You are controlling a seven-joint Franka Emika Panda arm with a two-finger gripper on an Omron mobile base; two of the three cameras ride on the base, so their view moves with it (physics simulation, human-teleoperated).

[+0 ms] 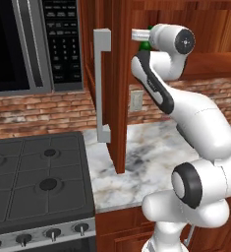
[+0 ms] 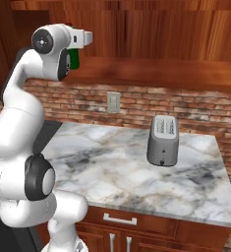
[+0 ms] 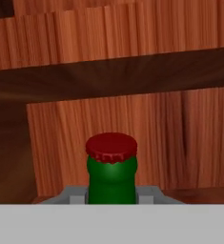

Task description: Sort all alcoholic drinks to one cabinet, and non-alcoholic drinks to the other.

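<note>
Hand view puts the green bottle (image 3: pixel 111 183) right in front of me, its red cap (image 3: pixel 111 147) facing the camera and my gripper (image 3: pixel 111 196) clamped on its neck, a grey finger pad showing on either side. Behind the cap I see the wooden back wall of the cabinet (image 3: pixel 151 138) and a dark shelf (image 3: pixel 132 78) crossing above it. From the left base view, I catch a sliver of that green bottle (image 1: pixel 144 45) just beside my wrist, up at the open cabinet, whose door (image 1: pixel 118 88) swings out over the counter with its long grey handle (image 1: pixel 103 83). On the right base view, the green bottle (image 2: pixel 73 59) hangs under my raised hand, near the cabinet's lower edge. Below, the marble counter (image 2: pixel 117 167) carries a toaster (image 2: pixel 163 140), and a stove (image 1: pixel 38 182) sits at the far left under the microwave (image 1: pixel 33 44).
</note>
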